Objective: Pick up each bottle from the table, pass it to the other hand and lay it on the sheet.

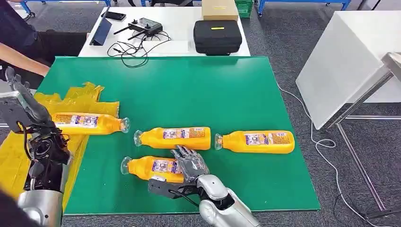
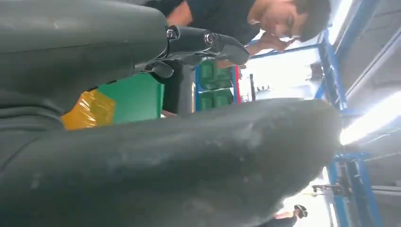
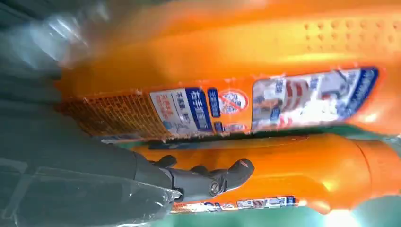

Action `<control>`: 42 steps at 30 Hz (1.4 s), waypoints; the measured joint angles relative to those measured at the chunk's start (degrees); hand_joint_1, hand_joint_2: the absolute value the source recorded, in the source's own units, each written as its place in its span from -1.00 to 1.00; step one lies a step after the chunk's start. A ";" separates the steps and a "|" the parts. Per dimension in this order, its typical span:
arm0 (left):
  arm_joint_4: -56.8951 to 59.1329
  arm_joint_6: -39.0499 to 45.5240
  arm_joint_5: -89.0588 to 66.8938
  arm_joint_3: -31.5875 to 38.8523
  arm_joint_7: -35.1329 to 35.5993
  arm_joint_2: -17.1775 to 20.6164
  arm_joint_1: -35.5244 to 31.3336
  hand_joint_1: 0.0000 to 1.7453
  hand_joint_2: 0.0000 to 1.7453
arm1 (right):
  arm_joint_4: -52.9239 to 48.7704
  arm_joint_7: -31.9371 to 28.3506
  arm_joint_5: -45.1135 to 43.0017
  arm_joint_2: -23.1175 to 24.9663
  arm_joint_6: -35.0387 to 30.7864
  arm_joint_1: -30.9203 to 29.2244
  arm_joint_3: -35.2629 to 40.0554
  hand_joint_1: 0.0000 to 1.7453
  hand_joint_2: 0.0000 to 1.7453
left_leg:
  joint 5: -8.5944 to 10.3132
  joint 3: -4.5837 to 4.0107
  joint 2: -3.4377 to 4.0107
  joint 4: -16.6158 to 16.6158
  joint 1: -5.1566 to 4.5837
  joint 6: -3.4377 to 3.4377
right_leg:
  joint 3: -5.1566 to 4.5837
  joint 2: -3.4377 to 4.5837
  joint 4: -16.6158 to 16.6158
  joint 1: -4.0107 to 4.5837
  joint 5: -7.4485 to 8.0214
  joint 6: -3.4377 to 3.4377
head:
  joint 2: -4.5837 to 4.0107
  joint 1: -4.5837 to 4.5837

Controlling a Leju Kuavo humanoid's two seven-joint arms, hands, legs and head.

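Four orange bottles — one (image 1: 90,123) laid on the yellow sheet (image 1: 19,156), three left; right hand (image 1: 189,163) grasping the nearest bottle (image 1: 151,167), left hand (image 1: 19,97) raised — fingers released.

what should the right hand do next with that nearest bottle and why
Probably close the fingers and lift. The right hand lies over the base end of the nearest bottle, which is flat on the green mat; whether the grip is firm cannot be told. The left hand is raised over the yellow sheet, where one bottle already lies, so a handover looks due.
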 measured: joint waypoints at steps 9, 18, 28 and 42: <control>0.00 0.02 0.74 -1.03 0.20 -0.65 -1.64 -1.00 -1.00 | 3.19 0.31 1.11 1.33 0.02 -1.54 -0.61 1.00 1.00 | 0.02 0.39 0.07 -0.01 0.00 0.00 | 0.40 0.01 0.00 0.00 0.02 -0.02 | 0.00 0.00; 0.00 -0.09 0.87 -1.03 0.22 -0.77 -1.68 -1.00 -1.00 | 3.60 0.31 1.14 1.57 0.04 -1.81 -0.68 1.00 1.00 | 0.01 0.40 0.10 -0.01 0.00 0.00 | 0.40 0.04 0.00 0.00 0.02 -0.02 | 0.00 0.00; 0.00 -0.09 0.87 -1.03 0.20 -0.83 -1.70 -1.00 -1.00 | 3.84 0.31 1.16 1.70 0.04 -1.86 -0.98 1.00 1.00 | 0.01 0.41 0.10 -0.01 0.00 0.00 | 0.41 0.04 0.00 0.00 0.02 -0.02 | 0.00 0.00; 0.02 -0.11 1.11 -1.03 0.09 -0.96 -1.72 -1.00 -1.00 | 3.89 0.50 2.84 2.49 0.48 -1.86 -2.18 1.00 1.00 | 0.01 0.40 0.10 -0.01 0.00 0.00 | 0.41 0.03 0.00 0.00 0.02 -0.02 | 0.00 0.00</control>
